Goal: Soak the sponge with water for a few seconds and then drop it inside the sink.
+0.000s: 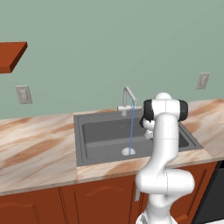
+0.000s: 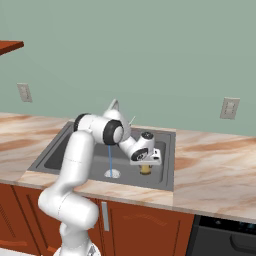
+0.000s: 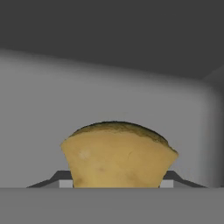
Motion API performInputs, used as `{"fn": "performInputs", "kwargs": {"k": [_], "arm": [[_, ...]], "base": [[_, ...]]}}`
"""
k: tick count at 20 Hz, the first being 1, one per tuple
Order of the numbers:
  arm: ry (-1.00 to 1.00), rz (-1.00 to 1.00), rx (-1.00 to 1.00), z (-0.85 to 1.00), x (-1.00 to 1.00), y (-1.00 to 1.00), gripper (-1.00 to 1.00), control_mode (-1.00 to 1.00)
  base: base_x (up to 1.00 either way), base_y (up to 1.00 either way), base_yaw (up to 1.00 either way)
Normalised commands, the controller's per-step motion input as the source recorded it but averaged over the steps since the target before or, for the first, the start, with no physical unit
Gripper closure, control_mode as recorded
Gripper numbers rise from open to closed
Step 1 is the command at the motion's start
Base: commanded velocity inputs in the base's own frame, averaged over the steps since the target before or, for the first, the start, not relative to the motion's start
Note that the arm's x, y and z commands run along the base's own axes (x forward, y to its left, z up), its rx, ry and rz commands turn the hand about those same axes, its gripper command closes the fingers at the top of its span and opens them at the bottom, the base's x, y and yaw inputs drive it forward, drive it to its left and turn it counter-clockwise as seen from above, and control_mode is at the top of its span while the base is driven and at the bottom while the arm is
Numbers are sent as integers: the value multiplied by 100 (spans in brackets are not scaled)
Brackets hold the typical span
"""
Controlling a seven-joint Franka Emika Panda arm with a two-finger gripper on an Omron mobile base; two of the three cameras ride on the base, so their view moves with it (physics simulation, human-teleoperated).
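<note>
Right at the hand camera, the sponge [image 3: 118,155] takes up the middle of the shot, pinched from both sides by the fingers [image 3: 65,183], which only peek out at its lower corners. So they're closed down onto it with just the sponge's width between them, and it looks squeezed a bit since it fans out above the grip. Behind it there's nothing but the dark grey sink [image 3: 109,87] wall and floor.

From the right base camera, the gripper [image 2: 145,169] hangs low inside the sink [image 2: 167,160], on its right half, pointing down with the yellow sponge [image 2: 145,170] poking out underneath. The water [image 2: 110,157] is already running, a thin blue line dropping from the faucet [image 2: 116,106] to the drain [image 2: 112,173], and it's clearly off to the left of the sponge, not touching it.

In the left base camera the arm blocks the hand, but the water [image 1: 131,127] shows falling onto the drain [image 1: 128,151], with the marble worktop [image 1: 35,148] all around.

My read: the pickup is done and the soak hasn't started. Next move needs a sideways shift toward the stream, probably lifting a little, so the water lands on the sponge and not the hand, then a hold for a few seconds before letting go.
</note>
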Motion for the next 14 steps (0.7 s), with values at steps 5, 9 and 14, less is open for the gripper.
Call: {"fn": "performInputs", "kwargs": {"k": [5, 9, 14], "arm": [[-4, 0, 0, -24, 0, 1, 100, -100], [-5, 0, 0, -21, 0, 3, 100, -100], [-4, 0, 0, -26, 0, 4, 100, -100]], "base": [[0, 0, 0], [0, 0, 0], [0, 0, 0]]}}
